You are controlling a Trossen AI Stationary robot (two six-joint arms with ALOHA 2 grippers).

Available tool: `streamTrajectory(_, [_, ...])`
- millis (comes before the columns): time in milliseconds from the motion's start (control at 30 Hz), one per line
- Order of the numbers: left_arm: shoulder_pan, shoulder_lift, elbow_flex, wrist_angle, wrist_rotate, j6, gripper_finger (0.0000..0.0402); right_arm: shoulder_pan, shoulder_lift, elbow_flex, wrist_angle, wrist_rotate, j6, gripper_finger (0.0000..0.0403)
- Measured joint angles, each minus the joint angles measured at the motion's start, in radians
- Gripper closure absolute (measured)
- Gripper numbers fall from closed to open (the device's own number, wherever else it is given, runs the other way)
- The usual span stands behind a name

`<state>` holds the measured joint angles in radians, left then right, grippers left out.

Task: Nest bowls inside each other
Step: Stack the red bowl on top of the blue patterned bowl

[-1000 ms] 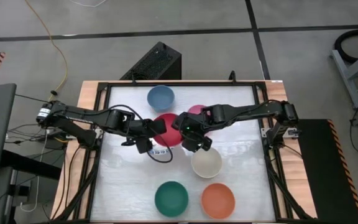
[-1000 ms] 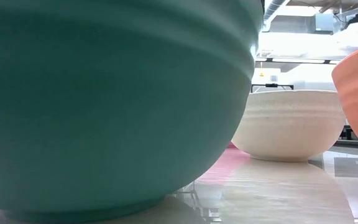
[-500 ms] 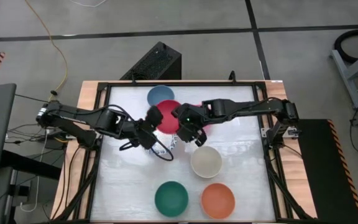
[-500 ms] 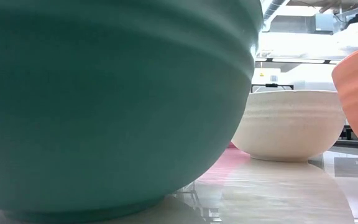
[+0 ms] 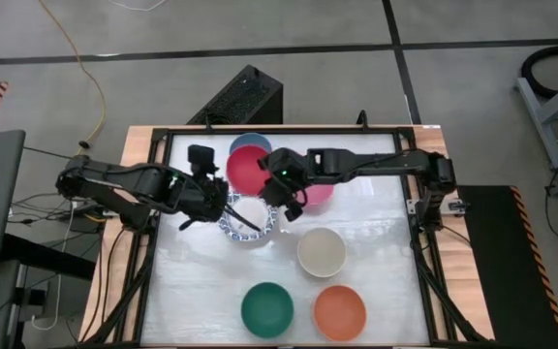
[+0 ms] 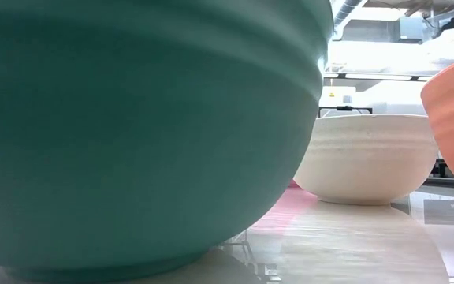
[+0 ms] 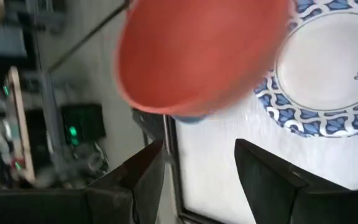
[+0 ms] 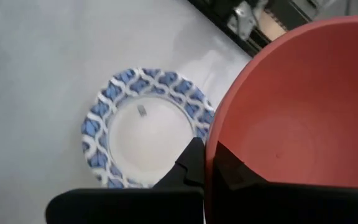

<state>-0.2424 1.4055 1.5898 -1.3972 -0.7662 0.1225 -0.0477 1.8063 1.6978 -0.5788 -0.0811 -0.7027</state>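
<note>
While the left gripper (image 5: 204,167) has let go and drawn back toward the left side of the table (image 5: 376,291), its fingers now standing apart with nothing between them, the right gripper (image 5: 277,186) keeps its jaws pinched on the rim of the red bowl (image 5: 248,167). A second ago that bowl sat lower, near the table's middle with both grippers crowded on it; now it is lifted and carried toward the far edge, hanging over the blue bowl (image 5: 243,142), whose rim only peeks out behind it. Moving it has uncovered the white plate with the blue-patterned rim (image 5: 249,219), which rests on the table just near of the red one, clear of both arms.

Other bowls have not moved: the pink bowl (image 5: 318,192) sits under the right arm, the cream bowl (image 5: 321,252) nearer, the green bowl (image 5: 266,306) and orange bowl (image 5: 340,311) at the near edge.

For the task, this looks like a hand-over finished: the right arm alone now owns the red bowl and seems set to lower it into the blue bowl. From the right wrist view the grip is on the rim edge only, so the bowl may tilt when released.
</note>
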Motion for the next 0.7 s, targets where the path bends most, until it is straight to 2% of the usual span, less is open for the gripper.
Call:
streamTrajectory(167, [-0.008, -0.026, 0.000, -0.059, 0.007, -0.172, 0.0216, 0.002, 0.053, -0.001, 0.002, -0.060, 0.046, 0.0391])
streamTrajectory(333, [-0.022, -0.116, 0.000, -0.012, 0.021, -0.322, 0.0216, 0.000, 0.092, -0.001, 0.016, -0.075, 0.047, 0.0391])
streamTrajectory(500, [-0.041, -0.264, -0.002, 0.148, 0.026, -0.368, 0.0216, 0.001, 0.131, -0.001, 0.041, -0.116, 0.049, 0.0391])
streamTrajectory(700, [-0.043, -0.443, -0.065, 0.411, 0.096, -0.373, 0.0216, 0.001, 0.164, -0.001, 0.044, -0.130, 0.068, 0.0391])
